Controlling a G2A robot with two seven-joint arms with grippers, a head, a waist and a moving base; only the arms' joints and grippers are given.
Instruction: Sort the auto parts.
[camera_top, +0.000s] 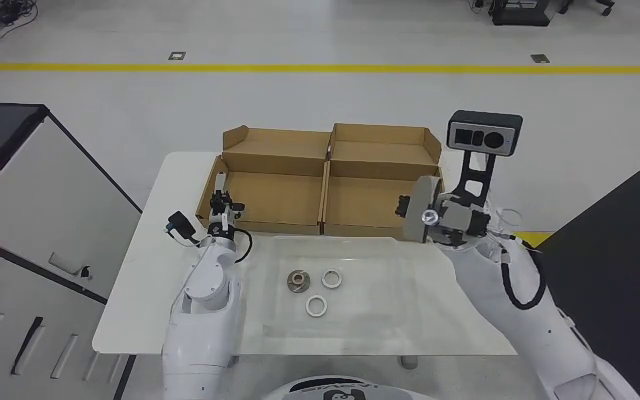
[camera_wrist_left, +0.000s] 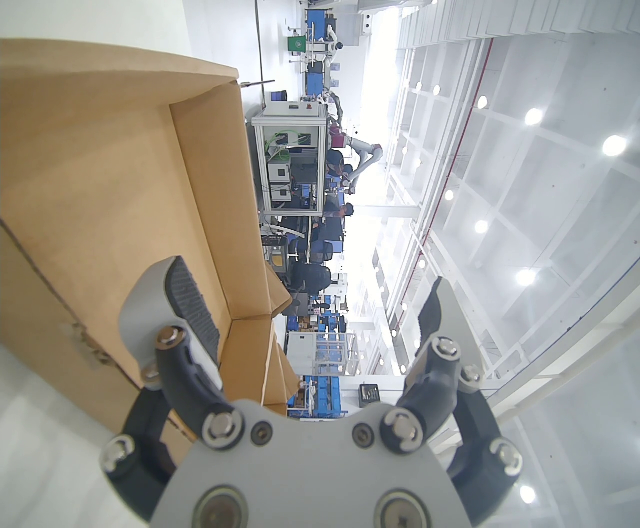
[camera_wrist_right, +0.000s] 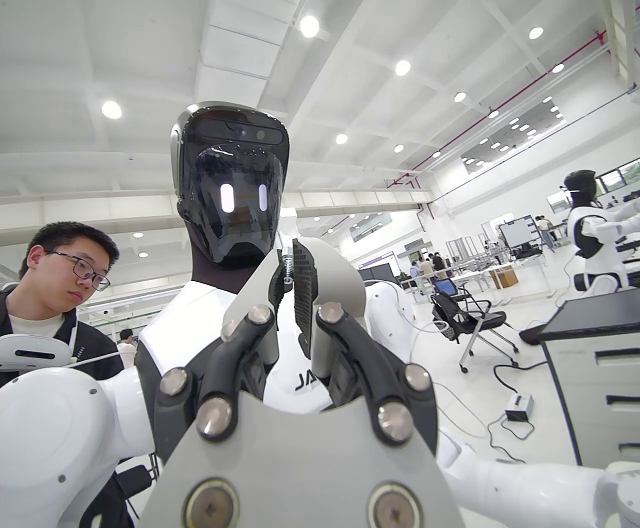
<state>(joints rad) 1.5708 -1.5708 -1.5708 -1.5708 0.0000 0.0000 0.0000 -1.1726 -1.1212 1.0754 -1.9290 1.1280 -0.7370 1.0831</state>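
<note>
Right wrist view: right pincer (camera_wrist_right: 290, 274) tight on small metal part (camera_wrist_right: 286, 262).

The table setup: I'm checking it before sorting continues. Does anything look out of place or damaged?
Nothing is spilled: the grey part and two white rings lie flat in the clear tray. Only the left box shows a small torn patch on its outer wall.
</note>
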